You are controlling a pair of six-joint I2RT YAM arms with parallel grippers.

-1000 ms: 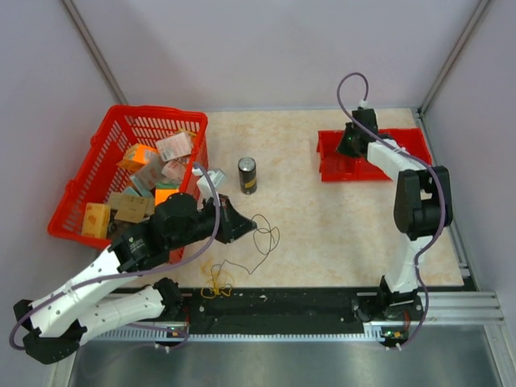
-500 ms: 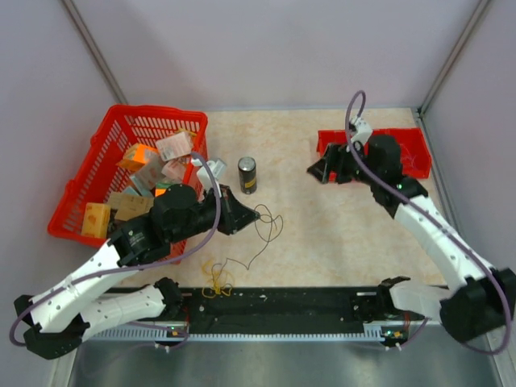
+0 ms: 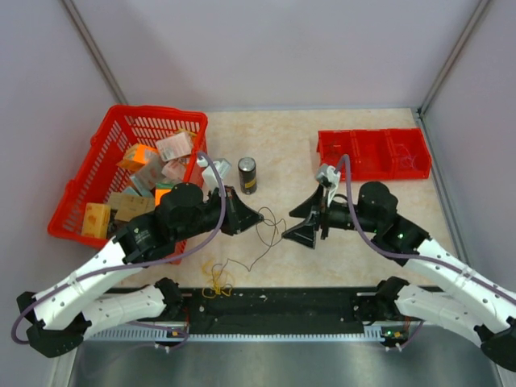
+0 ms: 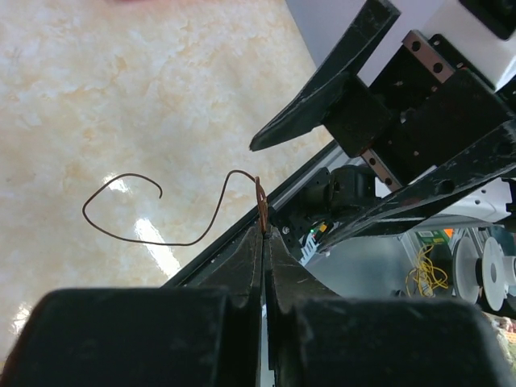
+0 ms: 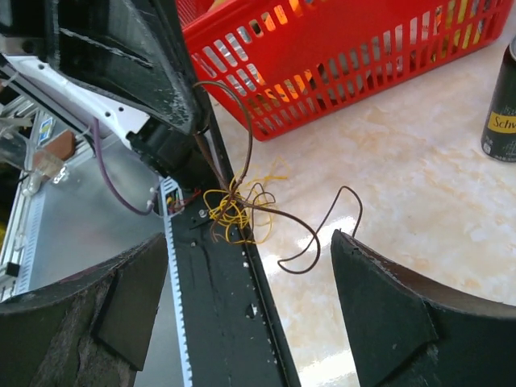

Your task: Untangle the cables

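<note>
The cables are a thin dark wire point(image 3: 267, 239) looping over the table and a yellow wire point(image 3: 216, 284) bunched at the front rail. My left gripper point(image 3: 256, 217) is shut on one end of the dark wire point(image 4: 153, 235), its fingertips point(image 4: 263, 235) pinching it well above the table. Facing it from the right, my right gripper point(image 3: 300, 225) stands open with nothing between its fingers. In the right wrist view the yellow wire point(image 5: 234, 211) and the dark wire point(image 5: 316, 242) cross ahead of the open right gripper point(image 5: 250, 290).
A red basket point(image 3: 81, 193) full of small boxes stands at the left. A dark can point(image 3: 247, 175) stands upright behind the two grippers. A red compartment tray point(image 3: 372, 153) lies at the back right. A black rail point(image 3: 282, 300) runs along the front edge.
My right arm swung from the red tray to the table's middle and its gripper opened wide. The left gripper shifted slightly right and back, still pinching the dark wire.
</note>
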